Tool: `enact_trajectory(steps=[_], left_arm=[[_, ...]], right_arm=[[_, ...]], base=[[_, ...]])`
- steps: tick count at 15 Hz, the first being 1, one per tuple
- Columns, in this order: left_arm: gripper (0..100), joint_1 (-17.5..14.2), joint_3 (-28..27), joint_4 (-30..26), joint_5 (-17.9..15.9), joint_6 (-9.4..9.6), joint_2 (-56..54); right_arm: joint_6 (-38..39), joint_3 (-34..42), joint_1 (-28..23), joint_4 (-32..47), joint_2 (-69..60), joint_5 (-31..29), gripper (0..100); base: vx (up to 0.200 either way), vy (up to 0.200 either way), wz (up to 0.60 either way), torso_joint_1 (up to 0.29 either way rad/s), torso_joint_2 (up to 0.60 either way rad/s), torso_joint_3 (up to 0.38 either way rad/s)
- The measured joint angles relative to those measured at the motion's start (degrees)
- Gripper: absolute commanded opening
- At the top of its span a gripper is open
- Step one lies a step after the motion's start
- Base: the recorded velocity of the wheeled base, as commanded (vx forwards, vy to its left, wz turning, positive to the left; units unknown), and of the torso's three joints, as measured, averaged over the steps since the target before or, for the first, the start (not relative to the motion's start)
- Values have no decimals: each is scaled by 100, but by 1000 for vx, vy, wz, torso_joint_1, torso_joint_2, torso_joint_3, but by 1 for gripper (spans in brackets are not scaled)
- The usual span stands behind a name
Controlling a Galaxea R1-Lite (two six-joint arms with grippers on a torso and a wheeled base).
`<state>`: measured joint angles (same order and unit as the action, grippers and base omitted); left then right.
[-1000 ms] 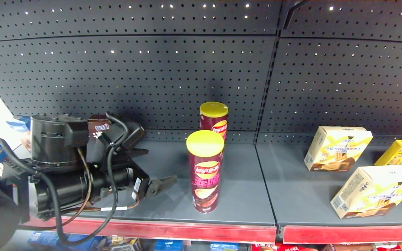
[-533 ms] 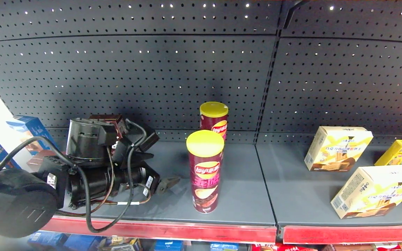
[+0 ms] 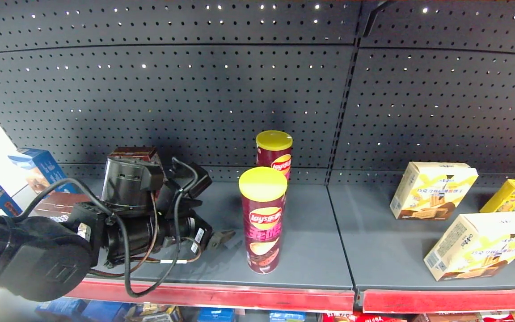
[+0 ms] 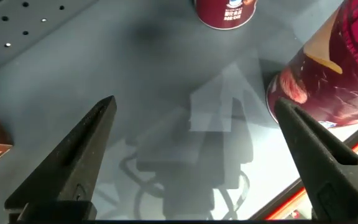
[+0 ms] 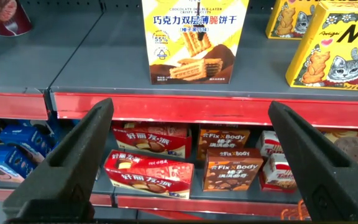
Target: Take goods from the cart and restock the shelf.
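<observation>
Edging rightward, our wide-open, empty left gripper [image 4: 194, 104] now sits just beside the tall maroon yellow-lidded crisp can [image 3: 262, 223], which we fear a finger's brush could topple.

Left gripper [image 3: 209, 219]: hung level just left of the front chip can [image 3: 262, 219], jaws spread, empty.
Right gripper [image 5: 190, 107]: jaws stood wide apart, empty.
</observation>
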<state>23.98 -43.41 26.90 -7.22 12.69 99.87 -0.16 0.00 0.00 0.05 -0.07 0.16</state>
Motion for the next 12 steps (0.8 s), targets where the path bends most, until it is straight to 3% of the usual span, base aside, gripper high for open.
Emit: enact_trajectory(steps=[3,7,12], left_arm=[[100,71,-16,95,22,-9,71],[100,247,-90,119,158,-194,160],[100,391,-232,119,240,-207,243]], right_arm=[[2,0,0,0,0,0,100],[0,0,0,2,0,0,100],[0,0,0,-2,0,-2,100]], base=[[0,0,0,0,0,0],[0,0,0,0,0,0],[0,0,0,0,0,0]])
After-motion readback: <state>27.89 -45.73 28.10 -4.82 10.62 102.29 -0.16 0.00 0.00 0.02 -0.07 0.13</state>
